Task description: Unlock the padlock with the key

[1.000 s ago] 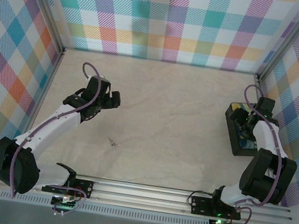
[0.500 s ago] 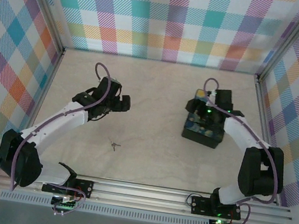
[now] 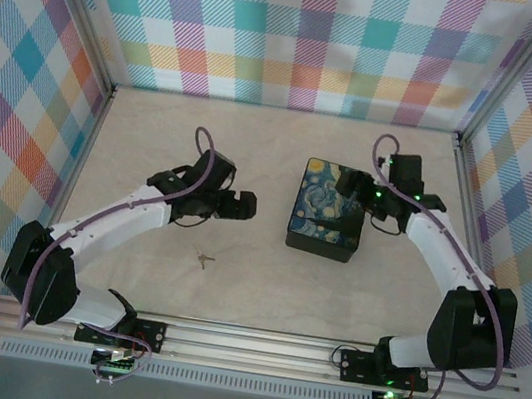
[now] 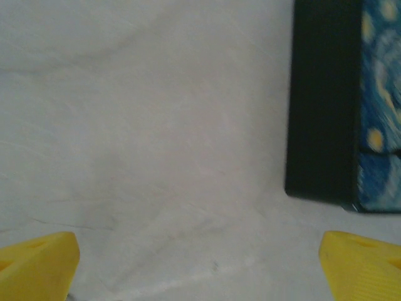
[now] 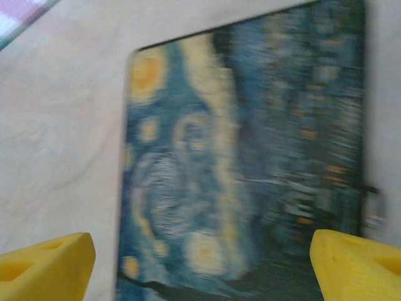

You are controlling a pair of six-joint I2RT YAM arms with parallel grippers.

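Key (image 3: 203, 259) lies flat on table (image 3: 285, 142), left of centre toward the near edge; too small to make out detail. Nothing touches it.

Left gripper (image 3: 242, 206) hangs just beyond the key on the far side, apart from it and pointing right toward box (image 3: 328, 209). Jaws spread wide, nothing between them. Left wrist view: left gripper (image 4: 200, 269) shows yellow fingertips (image 4: 37, 266) at the two bottom corners with bare table between; box (image 4: 326, 100) sits at upper right, black side wall and a strip of blue lid.

The box rests near table centre, right of the key and well apart from it. Lid is blue with yellow swirls.

Right gripper (image 3: 349, 184) is at the box's far-right corner, over the lid. Right wrist view: right gripper (image 5: 200, 269) has fingertips (image 5: 44, 266) wide apart and grips nothing; blurred box (image 5: 238, 157) lid lies below. Fingers don't touch the lid. Small pale bit (image 5: 374, 212) at the box's right edge, too blurred to identify.

Plaid walls (image 3: 302, 33) surround the table.
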